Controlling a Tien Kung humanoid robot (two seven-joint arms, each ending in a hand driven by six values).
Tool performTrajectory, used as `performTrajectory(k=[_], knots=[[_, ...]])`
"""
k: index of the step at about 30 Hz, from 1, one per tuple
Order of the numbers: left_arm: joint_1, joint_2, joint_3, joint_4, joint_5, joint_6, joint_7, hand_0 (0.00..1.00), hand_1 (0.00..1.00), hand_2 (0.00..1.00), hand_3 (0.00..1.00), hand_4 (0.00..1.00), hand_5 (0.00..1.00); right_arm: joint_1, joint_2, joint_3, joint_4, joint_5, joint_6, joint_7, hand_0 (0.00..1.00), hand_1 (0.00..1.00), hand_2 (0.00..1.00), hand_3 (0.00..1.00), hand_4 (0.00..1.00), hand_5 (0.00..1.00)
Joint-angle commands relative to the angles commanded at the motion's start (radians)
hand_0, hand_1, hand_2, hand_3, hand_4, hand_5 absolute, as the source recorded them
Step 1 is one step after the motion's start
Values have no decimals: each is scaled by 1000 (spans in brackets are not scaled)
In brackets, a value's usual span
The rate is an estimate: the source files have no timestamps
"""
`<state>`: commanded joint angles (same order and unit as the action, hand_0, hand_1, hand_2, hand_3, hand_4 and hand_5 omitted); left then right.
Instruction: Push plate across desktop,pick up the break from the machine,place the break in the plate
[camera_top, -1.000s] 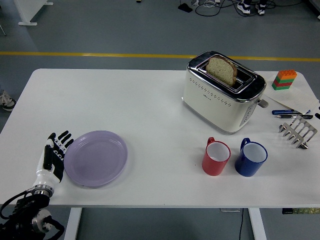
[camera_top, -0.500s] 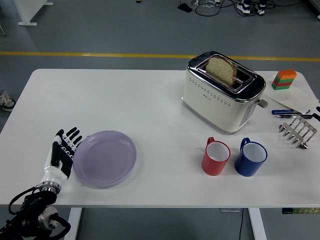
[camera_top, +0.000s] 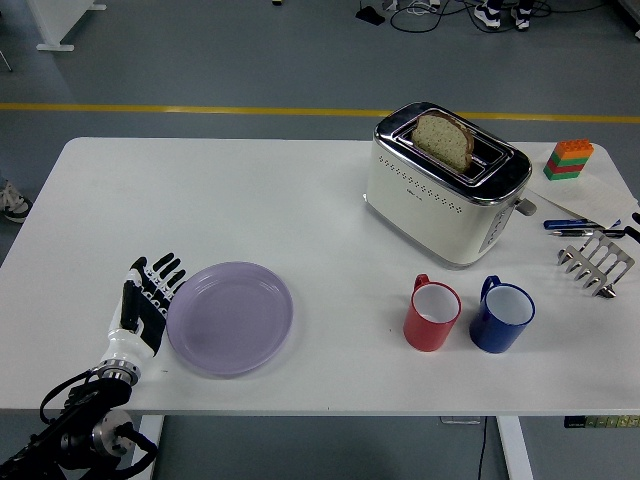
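Note:
A lilac plate (camera_top: 231, 318) lies flat on the white table (camera_top: 250, 200) at the front left. My left hand (camera_top: 148, 300) stands with straight, open fingers against the plate's left rim. A slice of bread (camera_top: 443, 140) sticks up out of the slot of a cream and chrome toaster (camera_top: 446, 184) at the back right. My right hand is out of view but for its fingertips at the right edge.
A red mug (camera_top: 433, 314) and a blue mug (camera_top: 503, 317) stand in front of the toaster. A metal toast rack (camera_top: 598, 263), pens (camera_top: 584, 226) and a stack of coloured bricks (camera_top: 569, 159) are at the right edge.
My left hand has moved to the right along the table's front, and the plate has slid right with it, by about a hand's width.

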<state>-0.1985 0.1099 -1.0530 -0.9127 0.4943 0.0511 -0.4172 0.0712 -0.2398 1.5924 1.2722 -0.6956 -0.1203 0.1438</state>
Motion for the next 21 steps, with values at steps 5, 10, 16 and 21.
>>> performTrajectory(k=[5,10,16,21], knots=[[-2,-3,22,13,-26,-6,-1,839,827,824,735,557,998,-2,2,-5,-3,0,0,0,705,667,688,637,518,388],[-5,-13,22,10,-36,-11,0,838,826,822,735,552,998,-2,2,-7,-2,0,1,-1,705,667,688,637,518,388],[-22,-27,40,7,-58,-19,-2,837,824,821,734,553,998,1,3,-8,-2,-1,3,-3,705,667,688,637,518,388],[-32,-29,63,15,-78,-24,-3,831,823,819,733,554,998,3,5,-10,-3,-1,5,-4,705,667,688,637,518,388]])
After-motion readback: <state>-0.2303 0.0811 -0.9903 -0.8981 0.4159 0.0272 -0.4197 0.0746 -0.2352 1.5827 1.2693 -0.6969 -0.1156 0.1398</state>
